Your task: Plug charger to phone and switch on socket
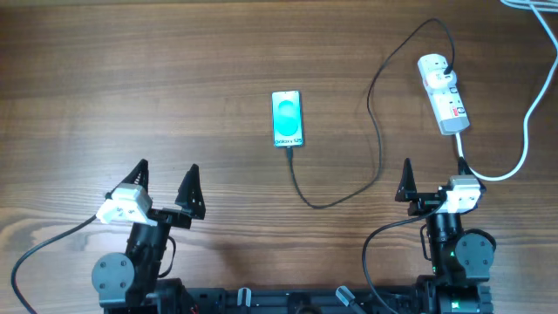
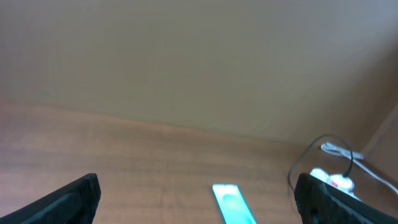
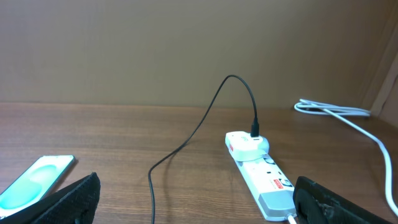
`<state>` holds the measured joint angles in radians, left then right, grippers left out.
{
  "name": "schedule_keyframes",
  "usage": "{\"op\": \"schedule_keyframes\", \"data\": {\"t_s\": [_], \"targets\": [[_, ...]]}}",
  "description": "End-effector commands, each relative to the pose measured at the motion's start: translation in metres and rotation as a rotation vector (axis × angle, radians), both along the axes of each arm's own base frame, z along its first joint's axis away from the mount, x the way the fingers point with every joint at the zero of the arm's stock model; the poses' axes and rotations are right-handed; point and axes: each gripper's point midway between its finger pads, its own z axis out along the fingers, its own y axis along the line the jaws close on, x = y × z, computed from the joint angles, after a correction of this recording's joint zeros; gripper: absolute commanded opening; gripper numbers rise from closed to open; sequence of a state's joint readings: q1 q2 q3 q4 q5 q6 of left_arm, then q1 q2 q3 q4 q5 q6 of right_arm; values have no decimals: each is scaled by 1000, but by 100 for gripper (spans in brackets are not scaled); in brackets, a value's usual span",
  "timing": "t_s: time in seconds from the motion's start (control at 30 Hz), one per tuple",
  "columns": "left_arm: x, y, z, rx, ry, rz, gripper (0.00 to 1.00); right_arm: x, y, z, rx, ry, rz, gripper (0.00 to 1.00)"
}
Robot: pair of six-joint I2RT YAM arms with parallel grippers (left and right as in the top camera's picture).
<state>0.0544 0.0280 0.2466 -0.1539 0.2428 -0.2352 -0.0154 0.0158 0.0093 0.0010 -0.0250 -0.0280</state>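
Wooden bench (image 1: 131, 70): phone (image 1: 287, 119) flat at centre, screen up. Far right: socket (image 1: 443, 105), white adapter (image 1: 433, 65) in its far end. Black charger (image 1: 376, 126) loops from adapter to phone's near edge; whether tip is seated, cannot tell. My left end effector (image 1: 167, 170) wide open, empty, near bench's front left. My right end effector (image 1: 433, 172) wide open, empty, just short of socket.

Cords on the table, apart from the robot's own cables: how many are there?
2. The black charger runs from the socket's far end to the phone's near edge. The thick white cord leaves the socket's near end and curves away right.
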Motion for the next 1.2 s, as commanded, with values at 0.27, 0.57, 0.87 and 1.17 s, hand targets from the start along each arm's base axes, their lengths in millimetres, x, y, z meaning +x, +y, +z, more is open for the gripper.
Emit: {"op": "schedule_keyframes", "data": {"t_s": [0.27,0.57,0.87,1.17], "targets": [[8,-1,-14,83,-73,-5,100,-1,2,1,3,-10,8,100],[12,1,-17,103,-140,16,100,-1,2,1,2,-10,8,100],[18,14,-34,98,-114,85,100,-1,2,1,2,-10,8,100],[20,18,-45,223,-86,116,100,-1,2,1,3,-10,8,100]]}}
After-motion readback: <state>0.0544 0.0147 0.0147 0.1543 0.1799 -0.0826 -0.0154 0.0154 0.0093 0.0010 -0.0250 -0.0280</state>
